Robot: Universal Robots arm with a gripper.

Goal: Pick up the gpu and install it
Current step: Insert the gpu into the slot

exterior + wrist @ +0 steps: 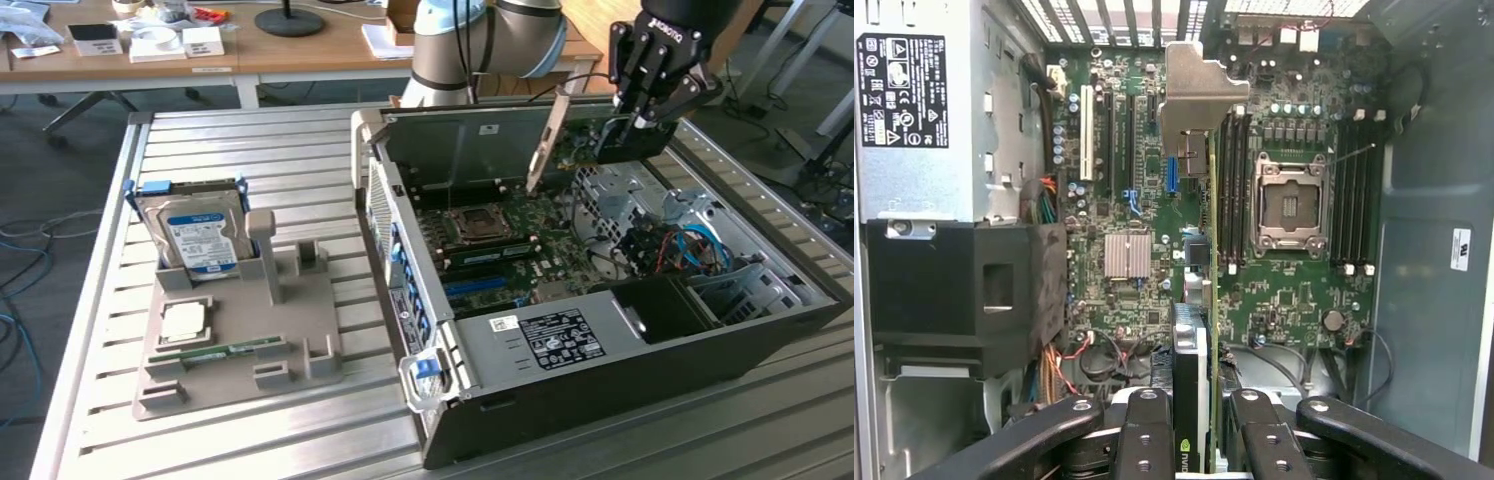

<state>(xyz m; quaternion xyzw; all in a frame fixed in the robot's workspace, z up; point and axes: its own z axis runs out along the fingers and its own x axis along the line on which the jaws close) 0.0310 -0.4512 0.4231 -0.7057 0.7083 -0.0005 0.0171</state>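
The gripper [627, 135] hangs over the far end of the open computer case [601, 400], toward the exterior view's right. Its fingers [1144, 430] are drawn in narrow and clamped on the gpu [550, 135]. The card is held edge-on above the case, with its silver bracket [1194, 95] slanting down toward the motherboard [1144, 200]. In the wrist view the gpu [1192, 350] runs straight out from between the fingers, lying over the board between the expansion slots [1116, 140] and the memory slots [1232, 190]. The bare processor socket [1291, 205] sits just beyond those memory slots. On the slatted metal table [240, 140], well apart from the case toward the exterior view's left, a grey holder [240, 340] carries a blue-labelled hard drive [200, 235] standing upright, a processor chip [183, 320] and a narrow memory stick [220, 350].
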